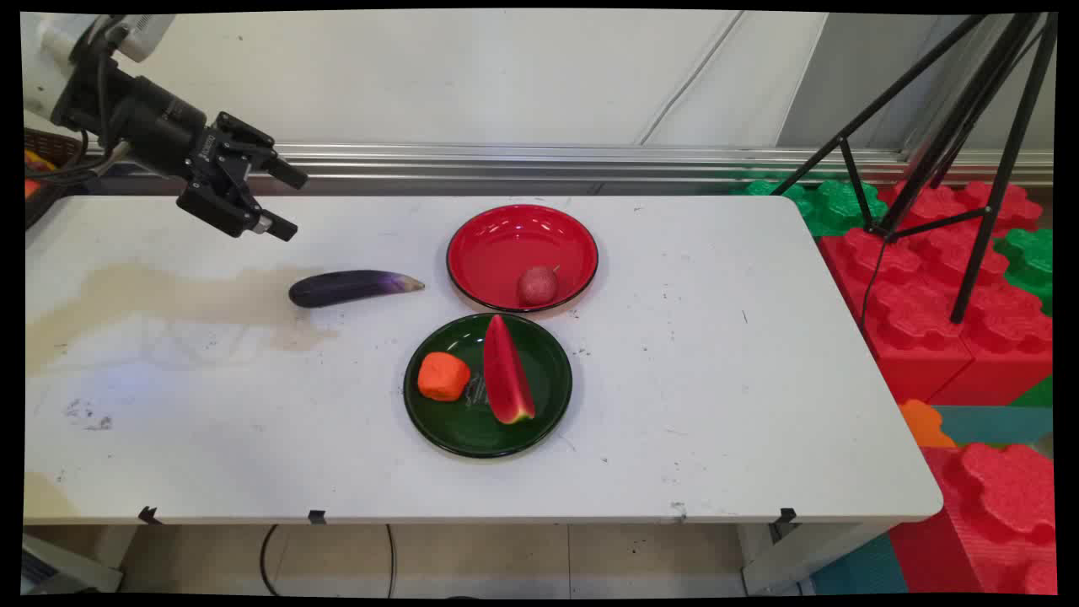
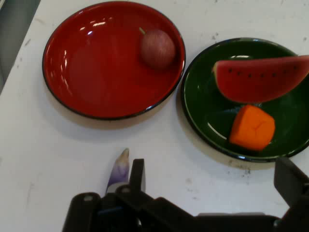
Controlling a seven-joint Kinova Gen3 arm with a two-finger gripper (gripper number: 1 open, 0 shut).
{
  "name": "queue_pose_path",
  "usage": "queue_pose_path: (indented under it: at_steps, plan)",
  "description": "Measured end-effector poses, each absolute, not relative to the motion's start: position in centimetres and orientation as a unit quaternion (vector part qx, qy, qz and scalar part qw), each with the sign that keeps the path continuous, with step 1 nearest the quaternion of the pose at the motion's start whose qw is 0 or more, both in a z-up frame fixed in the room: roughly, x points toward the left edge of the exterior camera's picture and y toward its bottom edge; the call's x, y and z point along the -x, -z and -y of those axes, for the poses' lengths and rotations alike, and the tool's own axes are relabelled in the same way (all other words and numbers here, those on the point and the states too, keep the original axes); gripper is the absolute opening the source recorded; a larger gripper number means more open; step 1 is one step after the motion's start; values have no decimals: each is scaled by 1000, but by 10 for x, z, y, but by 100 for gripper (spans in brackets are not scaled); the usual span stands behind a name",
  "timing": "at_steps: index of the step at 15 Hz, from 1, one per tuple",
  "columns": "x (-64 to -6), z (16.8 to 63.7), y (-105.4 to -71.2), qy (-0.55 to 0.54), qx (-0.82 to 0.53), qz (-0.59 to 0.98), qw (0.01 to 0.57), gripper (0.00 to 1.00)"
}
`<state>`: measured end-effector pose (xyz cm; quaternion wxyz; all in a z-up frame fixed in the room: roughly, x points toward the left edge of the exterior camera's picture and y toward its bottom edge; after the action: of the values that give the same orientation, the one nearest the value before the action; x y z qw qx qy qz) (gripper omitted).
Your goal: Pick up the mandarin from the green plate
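The black two-finger gripper [image 1: 287, 201] hangs in the air above the table's far left part, tilted down toward the right, its fingers [image 1: 285, 174] spread apart with nothing between them. Nearest to it, below and a little to the right in the main view, a dark purple eggplant [image 1: 354, 287] lies flat on the white table [image 1: 716, 379], its pale tip pointing toward a red plate [image 1: 497, 253]; the gripper is clear of the eggplant. In the hand view only the eggplant's pale violet tip [image 2: 119, 170] shows above the gripper's linkage, just beside the left finger [image 2: 137, 174], while the right finger [image 2: 289, 180] rises at the picture's right edge. The red plate [image 2: 96, 72] sits near the table's far edge and carries a small reddish round fruit [image 1: 538, 285] with a thin stem, resting against its near right side. Just in front of it, with the rims almost touching, stands a dark green plate [image 1: 459, 430]. On this plate lie a watermelon slice [image 1: 507, 371], red flesh with a green rind, and an orange blocky piece of food [image 1: 443, 376] to its left, close beside the slice. A brownish shadow of the arm spreads over the table's left part, reaching to the eggplant's blunt end. To the right of the table stand a black tripod [image 1: 969, 143] and red and green foam blocks [image 1: 927, 287] on the floor
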<state>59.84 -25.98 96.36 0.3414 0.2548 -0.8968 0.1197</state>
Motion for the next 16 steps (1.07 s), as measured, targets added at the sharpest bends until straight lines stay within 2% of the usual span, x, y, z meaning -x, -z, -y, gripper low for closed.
queue_pose_path:
  at_steps: [9,16]
  plan:
    - [-558,262,-957,-114,-209,905,353,100]
    - [-510,271,-919,-91,-182,916,345,100]
